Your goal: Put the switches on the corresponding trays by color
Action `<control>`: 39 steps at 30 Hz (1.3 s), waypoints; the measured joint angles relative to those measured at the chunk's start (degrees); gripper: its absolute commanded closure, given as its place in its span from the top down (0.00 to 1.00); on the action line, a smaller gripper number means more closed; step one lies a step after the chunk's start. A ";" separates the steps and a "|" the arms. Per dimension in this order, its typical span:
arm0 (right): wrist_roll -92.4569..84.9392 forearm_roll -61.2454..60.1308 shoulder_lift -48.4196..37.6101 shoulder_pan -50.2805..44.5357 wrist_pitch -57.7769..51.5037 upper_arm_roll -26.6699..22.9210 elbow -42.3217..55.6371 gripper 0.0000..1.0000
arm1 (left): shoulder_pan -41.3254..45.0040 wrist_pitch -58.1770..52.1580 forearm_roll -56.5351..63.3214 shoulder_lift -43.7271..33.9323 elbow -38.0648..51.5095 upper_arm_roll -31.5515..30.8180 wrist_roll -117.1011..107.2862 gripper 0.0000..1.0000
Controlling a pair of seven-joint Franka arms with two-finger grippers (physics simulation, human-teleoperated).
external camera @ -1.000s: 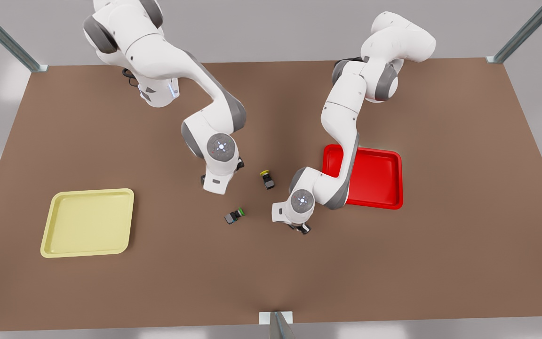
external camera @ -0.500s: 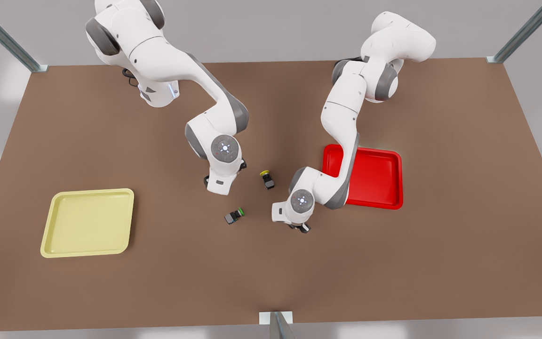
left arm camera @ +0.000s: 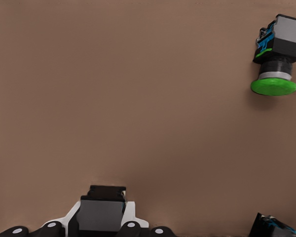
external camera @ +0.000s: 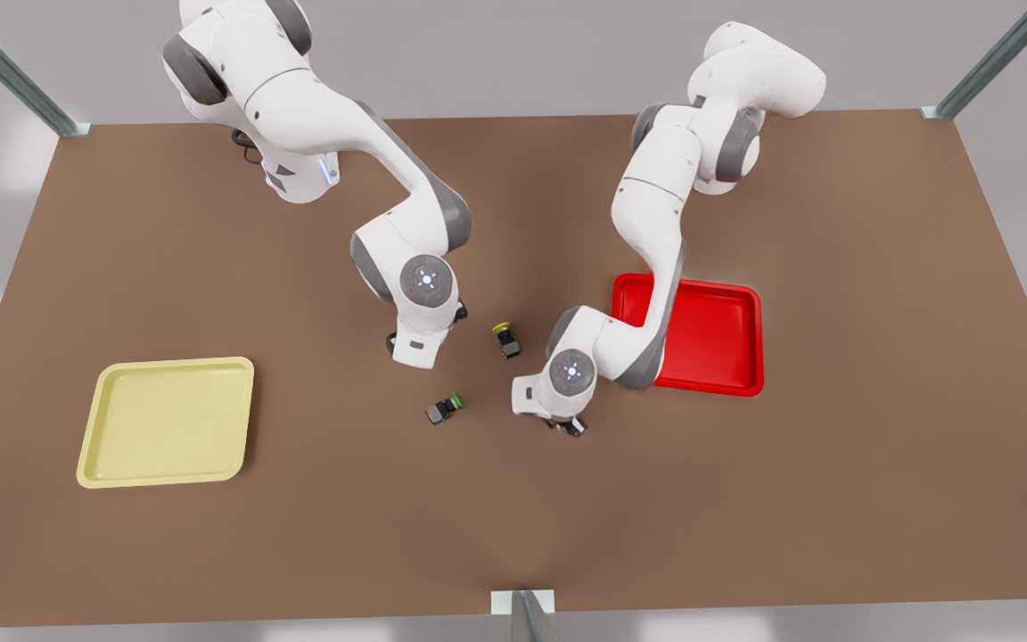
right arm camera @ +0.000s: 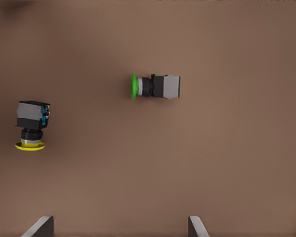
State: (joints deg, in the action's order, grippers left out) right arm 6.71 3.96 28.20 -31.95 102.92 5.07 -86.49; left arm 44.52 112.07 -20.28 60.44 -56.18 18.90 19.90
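Note:
The yellow switch (external camera: 506, 339) (right arm camera: 32, 126) lies on the table between the two arms. My right gripper (external camera: 421, 325) (right arm camera: 118, 228), on the front view's left, hovers open just beside it with nothing between its fingers. On the front view's right, my left gripper (external camera: 570, 426) (left arm camera: 102, 213) is shut on a dark grey boxy switch body, taken as the red switch, though its cap is hidden. The pale yellow tray (external camera: 166, 364) lies far off on the front view's left. Behind the left arm is the red tray (external camera: 718, 343).
A green-capped switch (external camera: 444, 408) (left arm camera: 278, 54) (right arm camera: 155, 86) lies on its side between the grippers, nearer the table's front. Another dark switch body (left arm camera: 272, 228) shows at the left wrist view's edge. Metal frame posts (external camera: 522, 615) stand at the table's edges.
My left gripper's hand has shifted slightly toward the far side, looking raised. My right gripper moved a little toward the yellow switch early on, then held still.

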 measured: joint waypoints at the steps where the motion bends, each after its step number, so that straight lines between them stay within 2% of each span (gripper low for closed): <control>1: 0.05 0.08 0.28 -1.03 0.00 -0.06 0.00 1.00 | 0.42 -1.22 0.02 -1.38 -0.57 0.06 -0.69 0.49; 5: 5.59 -0.08 7.40 -6.38 4.41 0.02 3.78 1.00 | 3.79 -1.56 0.30 -13.57 -15.41 0.17 -1.33 0.49; 10: 0.97 -0.08 5.64 -5.02 4.95 -0.06 0.17 1.00 | 4.85 -2.12 1.97 -30.60 -35.68 0.32 -1.28 0.49; 13: 2.04 -0.29 6.87 -6.55 6.47 0.03 0.26 1.00 | 2.66 -1.78 4.72 -38.35 -45.72 0.30 -1.22 0.49; 18: 14.46 -11.19 15.88 -10.99 17.28 -0.19 2.88 1.00 | -4.72 -1.80 9.58 -41.44 -49.77 0.17 0.91 0.50; 23: 15.53 -10.99 17.33 -10.74 17.41 -0.89 4.01 1.00 | -7.07 0.95 12.63 -41.99 -57.20 0.00 2.42 0.50; 26: 15.26 -10.81 18.67 -10.79 17.49 -1.78 5.29 1.00 | -6.78 1.58 12.88 -41.54 -57.90 0.00 2.32 0.54; 29: 15.17 -10.81 20.85 -10.94 17.58 -2.96 6.71 1.00 | -6.89 4.71 12.69 -39.85 -59.36 0.00 2.22 0.54; 30: 15.17 -10.80 21.47 -10.94 17.52 -3.04 7.86 1.00 | -6.91 5.46 12.61 -39.09 -59.45 0.00 2.23 0.57; 31: 15.17 -10.81 21.99 -11.04 17.50 -3.02 8.52 1.00 | -6.82 5.52 12.38 -38.53 -59.40 0.00 1.96 1.00; 35: 15.09 -10.86 22.91 -12.04 18.30 -3.49 8.88 1.00 | -6.18 5.39 11.84 -38.68 -59.44 0.05 0.86 1.00; 36: 15.00 -10.90 22.95 -12.00 18.45 -3.49 8.88 0.94 | -5.63 4.88 11.80 -39.57 -59.40 0.09 -0.32 1.00; 37: 15.00 -10.83 22.95 -12.00 18.39 -3.49 9.26 0.77 | -5.26 4.43 11.79 -41.49 -59.39 0.09 -0.63 1.00; 39: 15.00 -10.90 23.04 -12.04 18.29 -3.49 9.58 0.65 | -3.26 2.77 11.82 -45.12 -58.14 0.09 -5.70 1.00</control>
State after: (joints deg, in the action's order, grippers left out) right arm 21.71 -6.94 51.24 -43.99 121.20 1.58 -76.91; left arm 41.26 114.84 -8.46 15.32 -114.32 18.98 14.20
